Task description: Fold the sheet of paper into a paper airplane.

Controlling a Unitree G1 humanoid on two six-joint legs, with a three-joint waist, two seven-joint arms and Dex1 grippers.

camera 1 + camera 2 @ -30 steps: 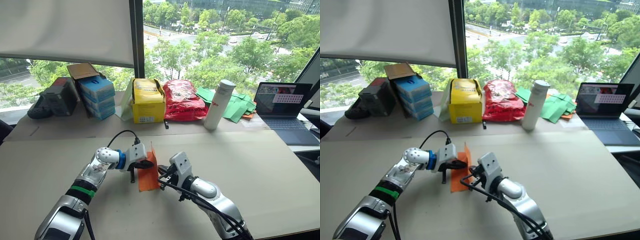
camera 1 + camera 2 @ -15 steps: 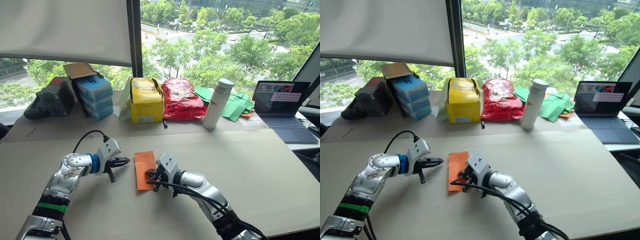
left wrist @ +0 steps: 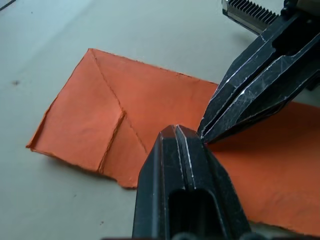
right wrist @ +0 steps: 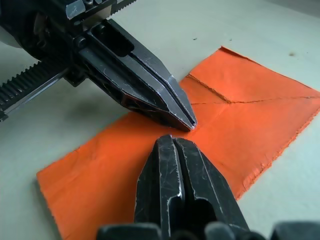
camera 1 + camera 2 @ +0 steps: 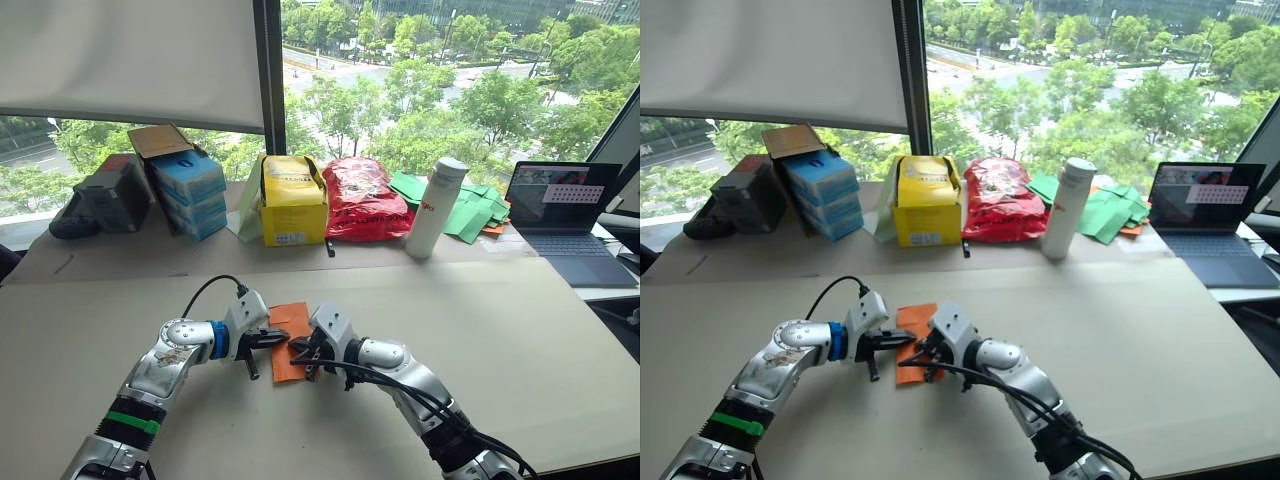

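The sheet of paper (image 5: 290, 318) is bright orange and lies flat on the table as a folded rectangle. Diagonal and straight creases show on it (image 3: 95, 120). My left gripper (image 5: 282, 340) is shut, and its tip presses on the paper from the left. From the right comes my right gripper (image 5: 297, 347), also shut, with its tip down on the paper. The two tips meet almost point to point near the paper's middle (image 4: 250, 105). Neither gripper holds anything between its fingers.
Along the back of the table (image 5: 520, 330) stand blue boxes (image 5: 190, 190), a yellow box (image 5: 294, 200), a red bag (image 5: 362, 200), a white bottle (image 5: 437, 208), green papers (image 5: 470, 210) and a laptop (image 5: 560, 215). A black bag (image 5: 105, 200) sits at the far left.
One second ago the paper stood upright between both grippers. It then lay flat with the left gripper drawn off to the left. Now the left gripper has come back onto it.
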